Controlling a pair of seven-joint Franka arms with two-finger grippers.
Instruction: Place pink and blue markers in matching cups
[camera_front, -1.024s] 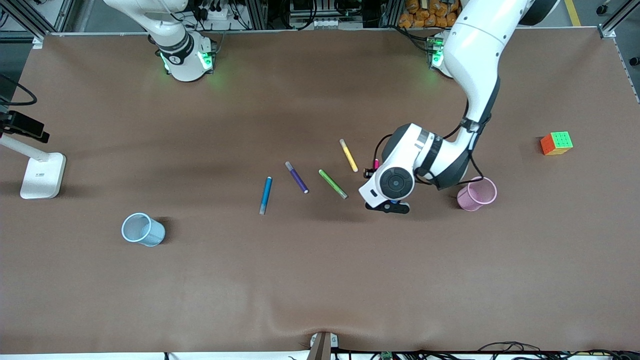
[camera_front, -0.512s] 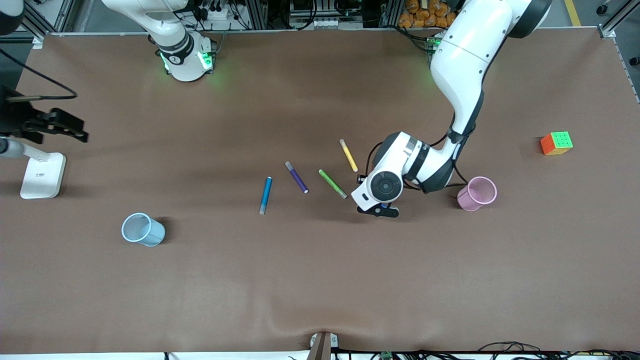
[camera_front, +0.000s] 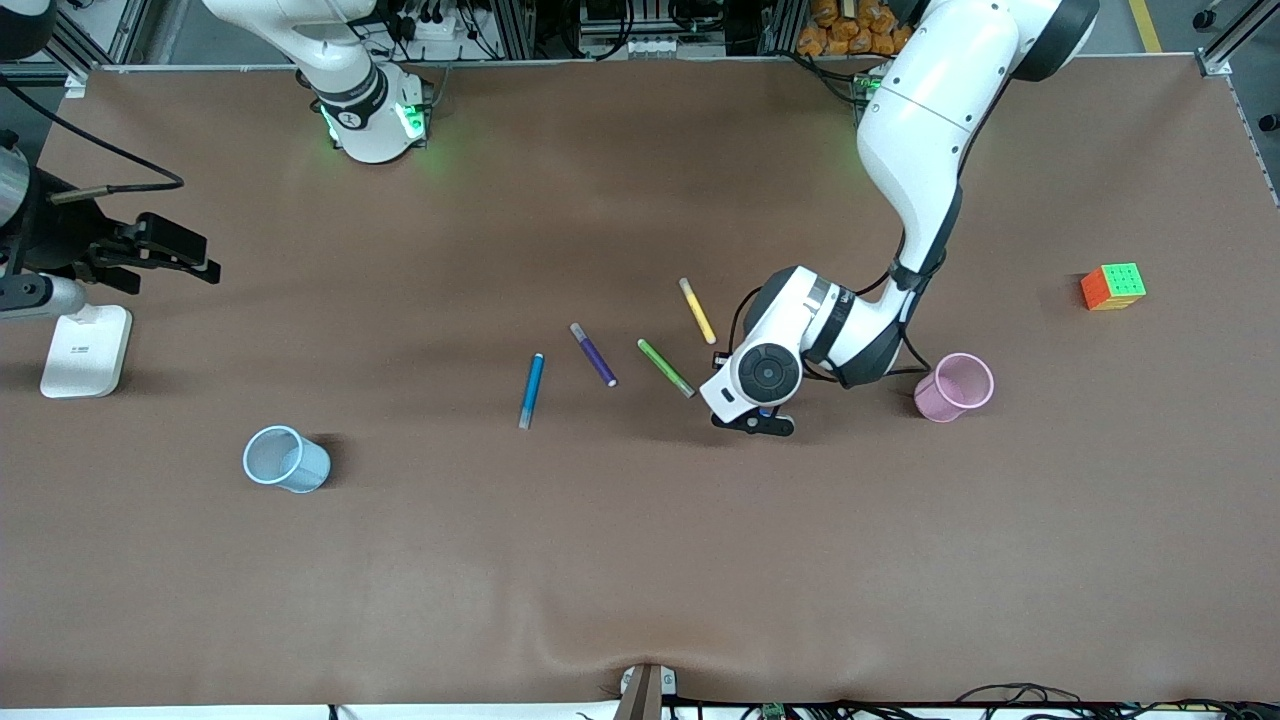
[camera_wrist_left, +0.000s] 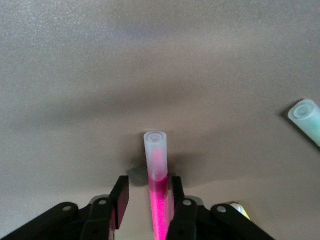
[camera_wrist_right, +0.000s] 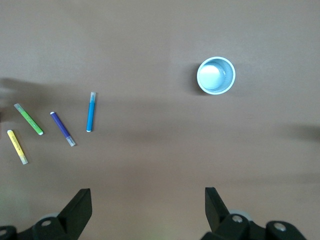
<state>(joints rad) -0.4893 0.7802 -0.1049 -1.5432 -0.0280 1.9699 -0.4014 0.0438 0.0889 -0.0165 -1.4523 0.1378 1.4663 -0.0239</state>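
The pink marker (camera_wrist_left: 158, 180), magenta with a pale cap, lies on the table between my left gripper's (camera_wrist_left: 149, 195) open fingers, touching one finger (camera_wrist_left: 175, 192) with a gap to the other. In the front view my left gripper (camera_front: 757, 408) is low over the table beside the pink mesh cup (camera_front: 955, 387), and the wrist hides the pink marker. The blue marker (camera_front: 530, 390) lies flat mid-table and shows in the right wrist view (camera_wrist_right: 90, 111). The light blue cup (camera_front: 285, 459) stands toward the right arm's end. My right gripper (camera_front: 165, 250) is open, empty, high over that end.
Purple (camera_front: 593, 354), green (camera_front: 665, 367) and yellow (camera_front: 697, 310) markers lie between the blue marker and my left gripper. A colour cube (camera_front: 1112, 287) sits toward the left arm's end. A white stand (camera_front: 85, 350) is at the right arm's end.
My left gripper has moved a little toward the green marker and lower, and the pink marker is now hidden under it. My right gripper has swung into view at the right arm's end.
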